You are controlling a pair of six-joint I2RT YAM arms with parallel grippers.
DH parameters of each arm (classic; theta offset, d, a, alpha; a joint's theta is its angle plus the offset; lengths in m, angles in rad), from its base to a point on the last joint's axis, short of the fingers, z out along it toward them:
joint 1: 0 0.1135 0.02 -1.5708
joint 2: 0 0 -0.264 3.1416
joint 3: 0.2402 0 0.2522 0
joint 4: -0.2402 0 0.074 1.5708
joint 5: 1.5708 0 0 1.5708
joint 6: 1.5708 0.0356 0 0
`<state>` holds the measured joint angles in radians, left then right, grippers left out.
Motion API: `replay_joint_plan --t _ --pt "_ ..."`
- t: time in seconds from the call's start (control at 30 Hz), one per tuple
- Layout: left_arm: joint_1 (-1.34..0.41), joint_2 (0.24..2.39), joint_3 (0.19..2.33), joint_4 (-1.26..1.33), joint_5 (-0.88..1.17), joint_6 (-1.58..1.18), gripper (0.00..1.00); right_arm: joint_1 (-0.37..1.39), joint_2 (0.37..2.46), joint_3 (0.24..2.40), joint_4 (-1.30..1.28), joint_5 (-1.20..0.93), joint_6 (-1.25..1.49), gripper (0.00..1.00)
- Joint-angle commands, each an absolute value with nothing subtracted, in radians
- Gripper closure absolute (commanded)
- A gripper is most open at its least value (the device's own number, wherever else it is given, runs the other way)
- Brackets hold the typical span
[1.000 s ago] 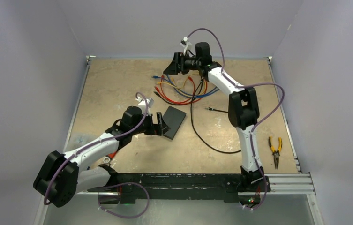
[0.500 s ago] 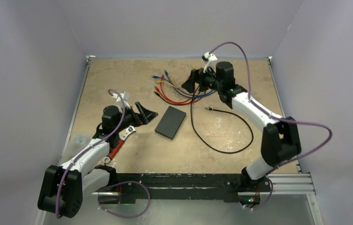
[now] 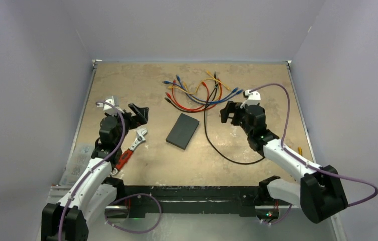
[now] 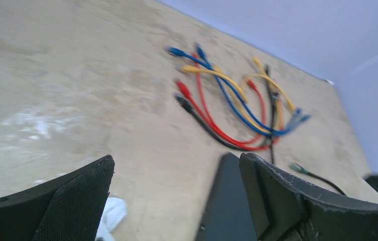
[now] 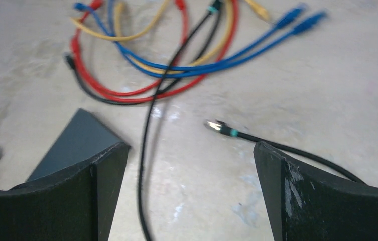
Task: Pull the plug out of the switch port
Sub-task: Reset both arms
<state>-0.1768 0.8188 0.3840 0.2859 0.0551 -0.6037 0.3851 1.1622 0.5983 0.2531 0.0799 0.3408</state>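
The switch (image 3: 182,131), a flat matte black box, lies in the middle of the table with no cable in it; its sockets cannot be seen. It also shows in the wrist views, switch (image 4: 227,206) and switch (image 5: 74,145). The plug (image 5: 219,126), metal-tipped with a teal ring, lies loose on the table at the end of a black cable (image 3: 227,155), right of the switch. My left gripper (image 3: 140,114) hangs open and empty to the left of the switch, left gripper (image 4: 176,201). My right gripper (image 3: 230,113) is open and empty above the plug, right gripper (image 5: 189,191).
A pile of red, blue, yellow and black patch cables (image 3: 197,93) lies behind the switch. A red-handled wrench (image 3: 131,145) rests under the left arm. Yellow-handled pliers (image 3: 299,149) peek out by the right arm near the table's right edge.
The left gripper has drawn back leftward from the switch. The right arm has swung from the cable pile at the back down to the right of the switch.
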Motion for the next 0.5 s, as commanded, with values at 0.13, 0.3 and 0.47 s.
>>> replay_joint_plan --t 0.13,0.3,0.47 --pt "-0.169 0.864 0.337 0.37 -0.398 -0.384 0.07 0.382 1.075 0.443 0.494 0.63 0.372 0.01" --pt "-0.169 0.939 0.258 0.506 -0.535 -0.309 0.06 0.381 1.101 0.437 0.558 0.707 0.348 0.02" --pt "-0.169 1.046 0.209 0.702 -0.521 -0.192 0.04 0.374 1.122 0.351 0.819 0.723 0.143 0.03"
